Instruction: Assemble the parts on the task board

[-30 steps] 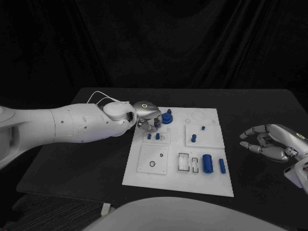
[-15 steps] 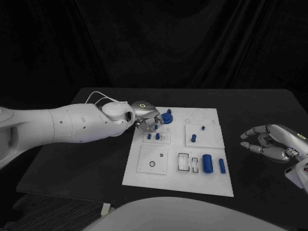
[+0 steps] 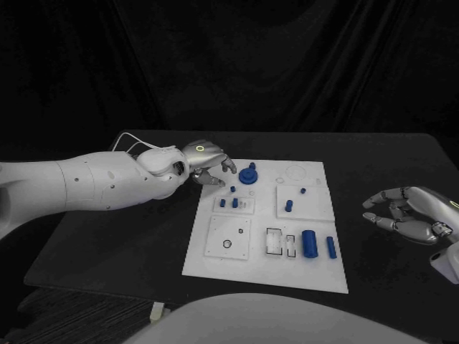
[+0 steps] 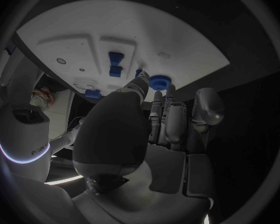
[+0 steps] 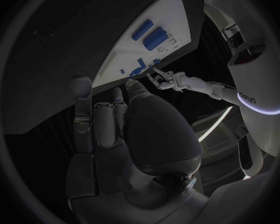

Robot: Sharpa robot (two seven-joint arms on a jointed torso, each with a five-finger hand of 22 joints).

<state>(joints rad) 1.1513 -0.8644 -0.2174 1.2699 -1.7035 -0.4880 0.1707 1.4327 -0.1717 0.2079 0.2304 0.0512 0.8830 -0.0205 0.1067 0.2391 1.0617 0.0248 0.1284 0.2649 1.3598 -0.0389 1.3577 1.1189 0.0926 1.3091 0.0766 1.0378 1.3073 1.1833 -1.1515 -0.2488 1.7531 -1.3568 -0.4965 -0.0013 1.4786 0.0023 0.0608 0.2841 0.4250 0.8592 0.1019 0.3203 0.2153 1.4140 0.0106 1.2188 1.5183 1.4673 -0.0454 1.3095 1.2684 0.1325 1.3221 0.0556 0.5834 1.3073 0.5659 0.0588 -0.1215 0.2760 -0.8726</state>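
Observation:
The white task board (image 3: 217, 254) lies mid-table. At its far left stands a blue round stacked part (image 3: 249, 174). Two small blue pegs (image 3: 229, 203) stand in a plate nearer me, and another peg (image 3: 288, 206) stands to their right. A blue cylinder (image 3: 309, 244) and a slim blue bar (image 3: 331, 247) lie near the front. My left hand (image 3: 207, 163) hovers over the board's far left corner, fingers apart and holding nothing; its thumb (image 4: 137, 89) points toward the round part (image 4: 159, 81). My right hand (image 3: 411, 213) floats right of the board, loosely curved and holding nothing.
A black ring (image 3: 226, 244) sits in a square plate at the board's front left, beside rectangular slots (image 3: 282, 243). The black table (image 3: 116, 236) runs well beyond the board on both sides. The right wrist view has the board (image 5: 168, 15) and my left hand (image 5: 162, 78) beyond my right hand's fingers.
My left hand has drawn back slightly toward the board's far left corner. My right hand has drifted slightly to the right.

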